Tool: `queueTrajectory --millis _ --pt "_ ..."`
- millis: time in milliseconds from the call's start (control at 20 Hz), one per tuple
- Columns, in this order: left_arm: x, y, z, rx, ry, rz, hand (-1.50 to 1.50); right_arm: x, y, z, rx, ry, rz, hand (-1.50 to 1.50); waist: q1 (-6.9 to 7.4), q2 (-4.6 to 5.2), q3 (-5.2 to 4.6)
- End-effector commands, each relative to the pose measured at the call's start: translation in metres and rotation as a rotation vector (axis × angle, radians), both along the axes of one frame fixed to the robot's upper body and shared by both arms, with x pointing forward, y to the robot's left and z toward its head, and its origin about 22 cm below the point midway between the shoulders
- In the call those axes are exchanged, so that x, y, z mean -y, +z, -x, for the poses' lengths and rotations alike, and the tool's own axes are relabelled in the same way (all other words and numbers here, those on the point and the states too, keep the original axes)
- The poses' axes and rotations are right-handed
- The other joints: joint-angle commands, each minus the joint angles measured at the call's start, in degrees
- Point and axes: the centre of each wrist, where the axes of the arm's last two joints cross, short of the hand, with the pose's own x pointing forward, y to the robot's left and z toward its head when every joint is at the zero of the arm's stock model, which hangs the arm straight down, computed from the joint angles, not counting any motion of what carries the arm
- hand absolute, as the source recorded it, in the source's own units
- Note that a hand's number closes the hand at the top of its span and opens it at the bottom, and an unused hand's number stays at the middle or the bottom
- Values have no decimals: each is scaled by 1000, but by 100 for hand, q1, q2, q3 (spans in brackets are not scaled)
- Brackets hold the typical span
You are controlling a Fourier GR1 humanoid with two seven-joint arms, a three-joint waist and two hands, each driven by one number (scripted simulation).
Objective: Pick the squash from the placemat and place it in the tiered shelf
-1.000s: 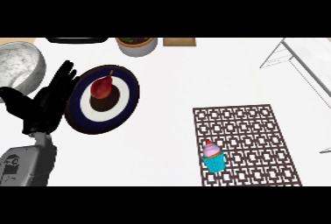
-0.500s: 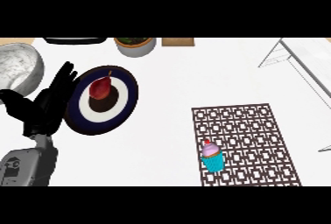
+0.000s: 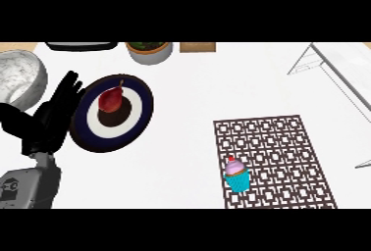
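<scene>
A: "Placemat (image 3: 282, 142), desk's front right: only a cupcake (image 3: 236, 175) shows, no squash."
B: "Your left hand (image 3: 47, 122), fingers spread, rests beside the plate (image 3: 144, 105); you may grasp the wrong thing."

Left hand (image 3: 43, 126) at the view's left edge, open, fingers straight and upward, grey forearm (image 3: 29, 188) below

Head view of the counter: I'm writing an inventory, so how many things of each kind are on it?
Food: 2, cupcake and red fruit
Dishes: 2, plate and bowl
Placemat: 1
Potted plant: 1
Wire shelf: 1
Cut off at the far edge: 2, dark item and wooden item
Total: 9
</scene>
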Motion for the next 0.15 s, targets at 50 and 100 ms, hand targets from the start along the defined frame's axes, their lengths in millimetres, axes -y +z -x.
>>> queueTrajectory --millis 50,100 --pt "-7 -3 3 -8 1 -20 0 2 -9 19 37 121 75 -150 10 1 1" --pt "-2 0 -6 -5 15 0 0 2 -12 20 37 152 84 -150 -51 5 10"
